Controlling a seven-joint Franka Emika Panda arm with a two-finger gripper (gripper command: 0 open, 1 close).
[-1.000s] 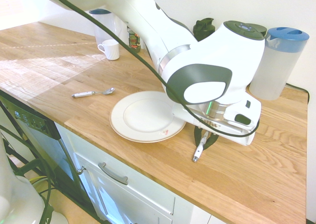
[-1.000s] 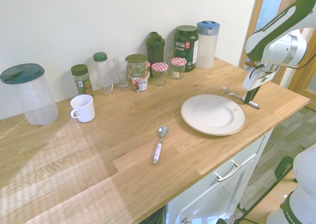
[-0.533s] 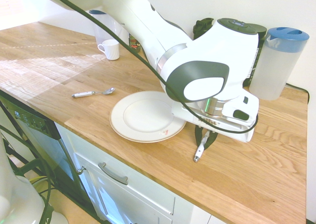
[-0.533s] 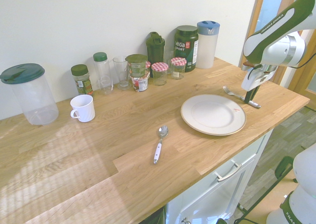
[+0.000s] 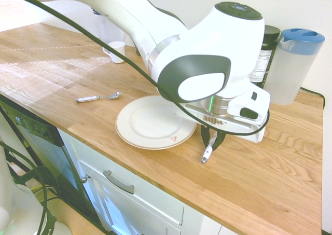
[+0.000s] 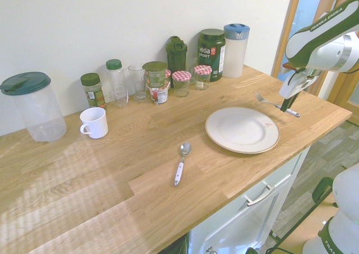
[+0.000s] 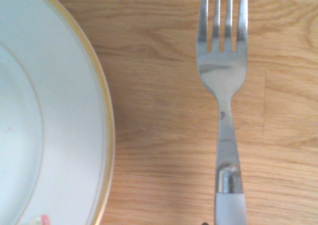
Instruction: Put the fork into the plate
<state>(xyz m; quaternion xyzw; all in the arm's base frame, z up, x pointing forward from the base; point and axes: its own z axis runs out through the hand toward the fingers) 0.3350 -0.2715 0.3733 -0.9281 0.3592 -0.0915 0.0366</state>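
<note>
The fork (image 6: 272,103) has silver tines and a white handle (image 5: 207,154). It hangs level a little above the wooden counter, just beyond the plate's edge. My gripper (image 6: 290,102) is shut on the fork's handle, seen under the wrist in the first exterior view (image 5: 211,140). The large white plate (image 6: 241,129) with a tan rim line and a small red mark lies flat on the counter (image 5: 136,122), with nothing in it. In the wrist view the fork (image 7: 222,81) lies alongside the plate's rim (image 7: 94,111) with a strip of wood between them.
A small spoon (image 6: 180,163) lies on the counter on the plate's other side. A white mug (image 6: 93,122), jars, bottles and glasses (image 6: 168,74) line the wall. A blue-lidded pitcher (image 5: 293,64) stands behind the gripper. The counter's front edge (image 5: 155,165) runs close by the plate.
The gripper has risen with the fork, lifting it off the counter. The arm's wrist has moved up and slightly away from the plate.
</note>
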